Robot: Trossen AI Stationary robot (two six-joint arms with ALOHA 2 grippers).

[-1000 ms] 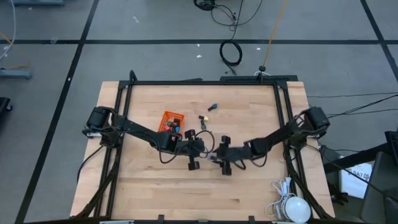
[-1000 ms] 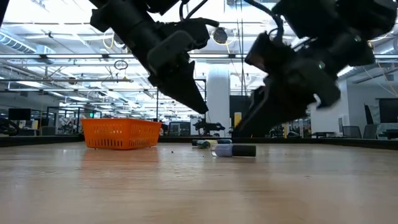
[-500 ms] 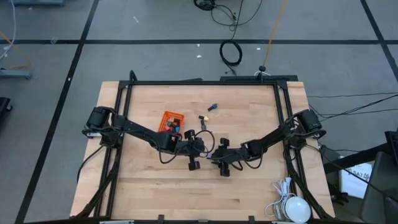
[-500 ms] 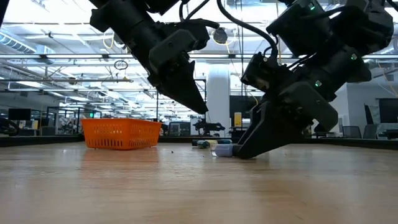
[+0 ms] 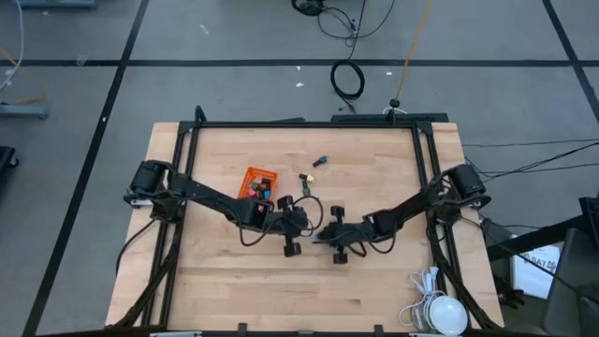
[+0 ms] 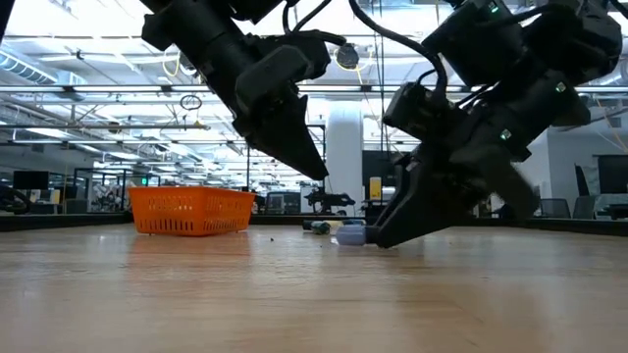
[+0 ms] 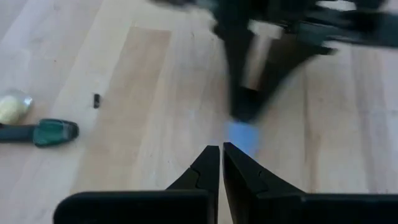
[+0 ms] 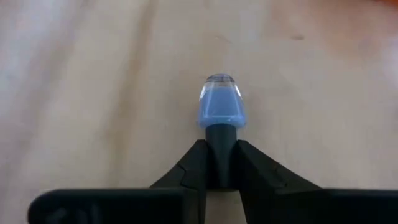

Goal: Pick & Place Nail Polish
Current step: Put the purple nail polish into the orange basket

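A small blue nail polish bottle (image 8: 221,102) with a dark cap lies on the wooden table (image 5: 225,281) near its middle, also seen in the low view (image 6: 350,233). My right gripper (image 8: 221,163) is shut on it, reaching in from the table's right (image 5: 323,236). My left gripper (image 7: 221,150) is shut on nothing and hangs above the table just left of the bottle (image 6: 316,172). An orange mesh basket (image 5: 259,183) with several bottles in it stands behind my left arm. A green bottle (image 7: 53,132) and a yellowish one (image 7: 12,107) lie loose on the wood. My right gripper pinches the bottle's dark cap (image 8: 220,138) between its two fingers. The fingers slant down from the table's right and lie along the bottle, whose blue body points away from them. The bottle lies on its side with its body on the table (image 6: 348,235).
Three loose bottles (image 5: 320,160) (image 5: 305,176) lie toward the far edge. A black frame (image 5: 309,124) rims the table. A white round object with cords (image 5: 440,314) sits at the near right corner. Bare wood spans the near half.
My right gripper has come down and a little toward the table's left onto the blue bottle, whose dark cap now sits between its fingers. The bottle has stayed lying on the table. My left arm has kept still.
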